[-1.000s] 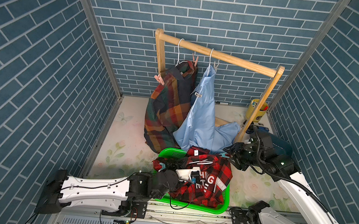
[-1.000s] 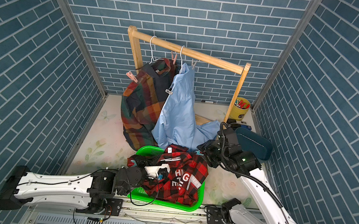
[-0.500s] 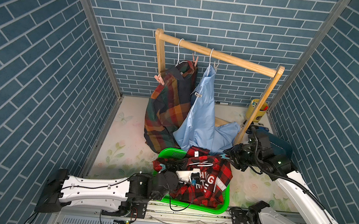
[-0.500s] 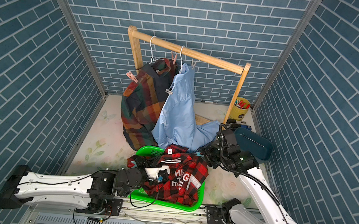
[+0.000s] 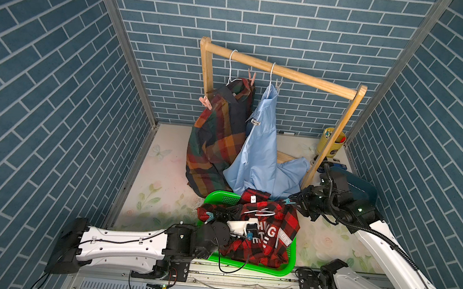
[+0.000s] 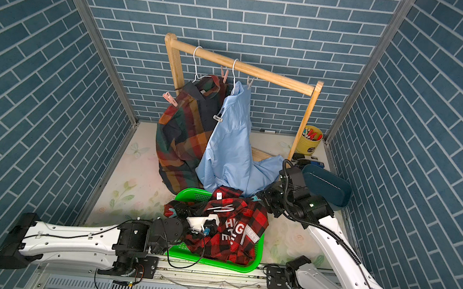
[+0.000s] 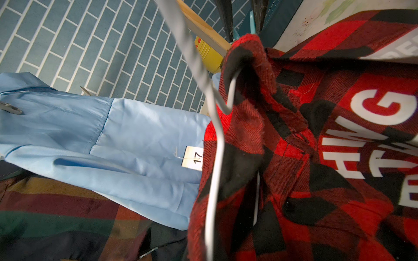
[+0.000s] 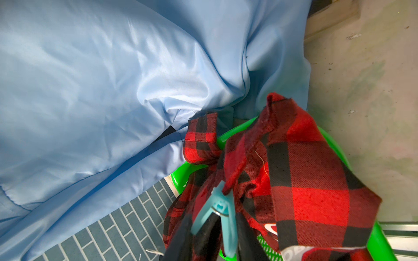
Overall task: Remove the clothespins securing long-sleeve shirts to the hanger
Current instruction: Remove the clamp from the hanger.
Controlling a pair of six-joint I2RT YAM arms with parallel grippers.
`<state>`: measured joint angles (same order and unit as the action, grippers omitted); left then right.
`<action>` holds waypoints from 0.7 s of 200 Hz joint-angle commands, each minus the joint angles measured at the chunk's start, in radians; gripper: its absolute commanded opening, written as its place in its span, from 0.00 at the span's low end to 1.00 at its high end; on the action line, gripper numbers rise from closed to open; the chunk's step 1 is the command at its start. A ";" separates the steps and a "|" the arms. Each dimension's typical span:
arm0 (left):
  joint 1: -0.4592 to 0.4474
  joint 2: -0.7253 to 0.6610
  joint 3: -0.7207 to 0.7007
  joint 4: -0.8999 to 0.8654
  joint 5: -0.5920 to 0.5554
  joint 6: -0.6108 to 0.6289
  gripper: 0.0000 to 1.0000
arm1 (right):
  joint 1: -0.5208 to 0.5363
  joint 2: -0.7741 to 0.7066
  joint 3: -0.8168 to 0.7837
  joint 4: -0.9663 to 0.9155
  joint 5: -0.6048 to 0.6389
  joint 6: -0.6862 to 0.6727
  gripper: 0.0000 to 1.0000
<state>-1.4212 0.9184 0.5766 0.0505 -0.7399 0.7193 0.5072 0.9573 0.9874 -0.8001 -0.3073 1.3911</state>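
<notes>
currently the right gripper (image 8: 214,226) has its fingers (image 8: 181,237) closed round the handles of a teal peg (image 8: 222,208), and the peg's tip is clamped on an edge of the red shirt (image 8: 312,180); in both top views this grip sits at the far corner of the green basket (image 5: 285,269) on the right arm's side, just beside the blue shirt's hem. left gripper (image 5: 222,212) is shut at the other end of the basket, can't tell what it pinches; a second teal peg (image 5: 209,215) sits just beside it on the cloth. red shirt is at the basket, white letters up, a white wire hanger (image 7: 217,135) through its collar and a tag (image 7: 194,158) reading 17 at the neck. plaid shirt (image 5: 216,138) and blue shirt (image 5: 258,153) hang side by side from the wooden rack (image 5: 289,72), lower ends slumped on the table (image 5: 163,173). one pink peg (image 5: 206,102) on the plaid shoulder, another pink peg (image 5: 251,77) up by its hanger; one grey peg (image 5: 279,84) at the blue shirt's top, another grey peg (image 5: 254,122) on its front. yellow cup (image 5: 333,142) near the rack's post, dark bin (image 5: 362,189) behind the right arm
</notes>
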 commanded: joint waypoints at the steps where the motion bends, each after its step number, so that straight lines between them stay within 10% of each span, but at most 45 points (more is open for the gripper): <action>1: -0.011 -0.004 -0.012 0.031 -0.001 0.000 0.00 | -0.004 -0.009 -0.011 0.004 0.004 0.054 0.26; 140: -0.011 0.032 -0.010 0.030 -0.004 -0.004 0.00 | -0.004 -0.037 -0.003 -0.038 0.022 0.039 0.07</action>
<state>-1.4242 0.9489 0.5735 0.0505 -0.7399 0.7193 0.5053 0.9375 0.9668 -0.8013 -0.3031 1.3918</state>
